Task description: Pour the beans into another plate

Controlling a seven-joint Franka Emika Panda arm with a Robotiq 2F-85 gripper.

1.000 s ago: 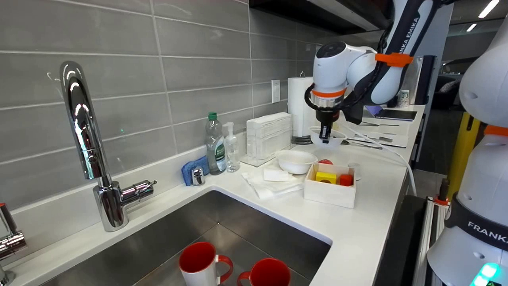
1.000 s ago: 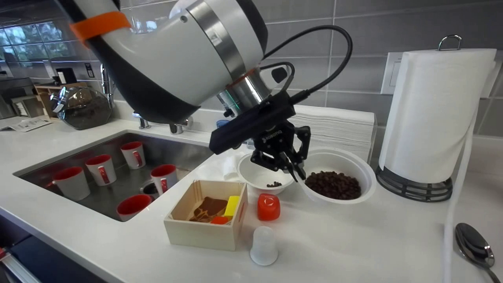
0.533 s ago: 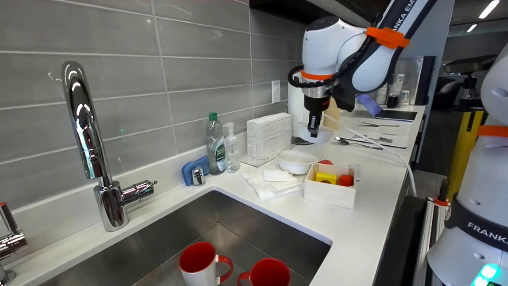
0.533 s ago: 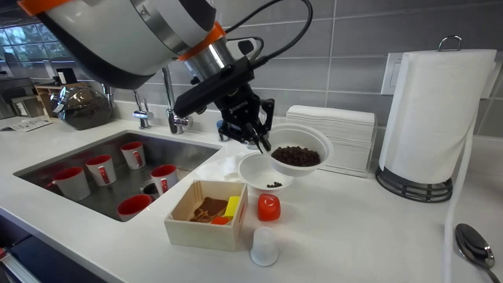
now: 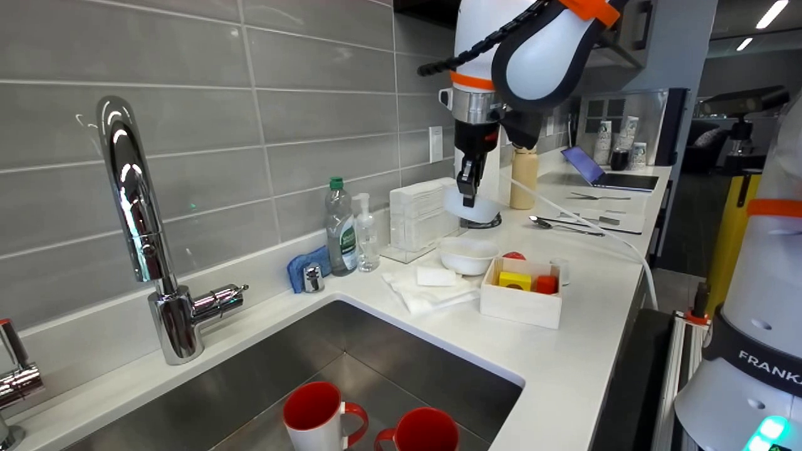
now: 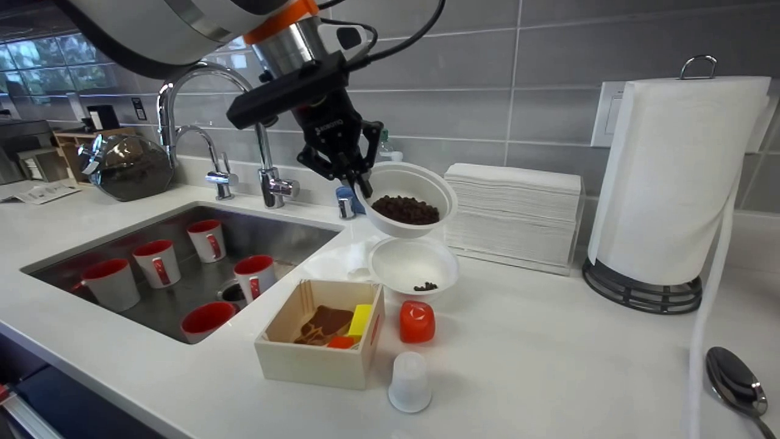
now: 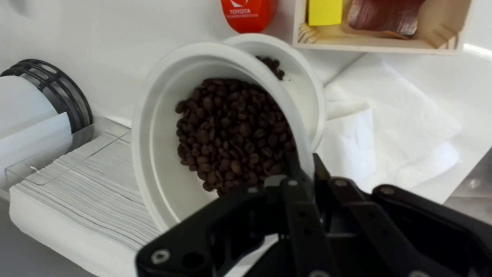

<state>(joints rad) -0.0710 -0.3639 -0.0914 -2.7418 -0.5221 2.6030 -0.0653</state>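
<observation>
The gripper [image 7: 306, 166] had a tight pinch on the rim of a white bowl [image 6: 408, 180], one finger inside the wall and one outside, and that bowl was hanging in the air, well clear of the counter [image 6: 548, 366] and tipped a bit to one side. It had a big dark heap of beans [image 7: 230, 134] in it. The other plate [image 6: 402, 263], basically a similar white bowl, sat upright on the counter lower down, with just a small bunch of beans on its inside. In the wrist view the held bowl covered part of that plate; couldn't tell if it was straight overhead. Right beside the plate was a red piece [image 6: 417, 322] with TOYOTA printed on it, and near those a wooden box [image 6: 311, 367] with a yellow piece [image 6: 359, 321] inside, plus a small white cup [image 6: 409, 384]. A thick stack of napkins [image 6: 512, 219] stood behind the bowls in an exterior view, the paper towel roll [image 6: 682, 183] was farther off, and the sink [image 6: 280, 235] had red-lined mugs [image 6: 161, 263] in it.
</observation>
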